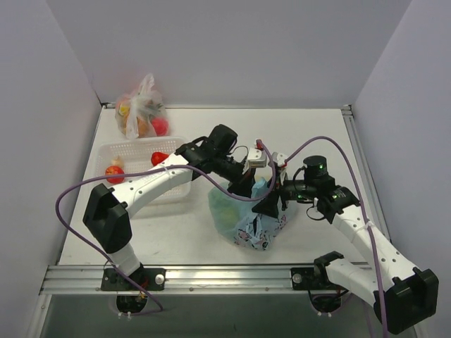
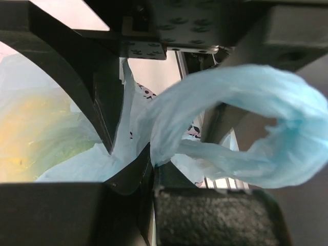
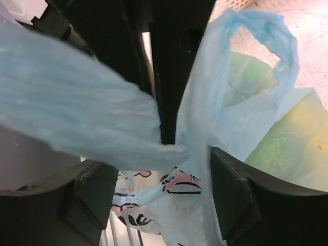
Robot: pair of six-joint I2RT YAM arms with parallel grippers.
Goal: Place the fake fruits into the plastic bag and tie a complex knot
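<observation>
The light-blue plastic bag (image 1: 248, 224) sits at the table's middle, with green and yellow fake fruits (image 2: 36, 136) showing through its wall. They also show in the right wrist view (image 3: 279, 138). My left gripper (image 1: 246, 185) is above the bag's top and shut on twisted handle plastic (image 2: 151, 163). One handle loop (image 2: 266, 128) stands free to its right. My right gripper (image 1: 272, 200) is open at the bag's right top, its jaws either side (image 3: 164, 177) of the place where the two handles cross (image 3: 179, 151). No tight knot shows.
A white basket (image 1: 134, 149) at the left holds red fruits (image 1: 160, 158). A clear tied bag of orange and red fruits (image 1: 141, 116) stands at the back left corner. An aluminium rail (image 1: 211, 276) runs along the near edge. Walls enclose three sides.
</observation>
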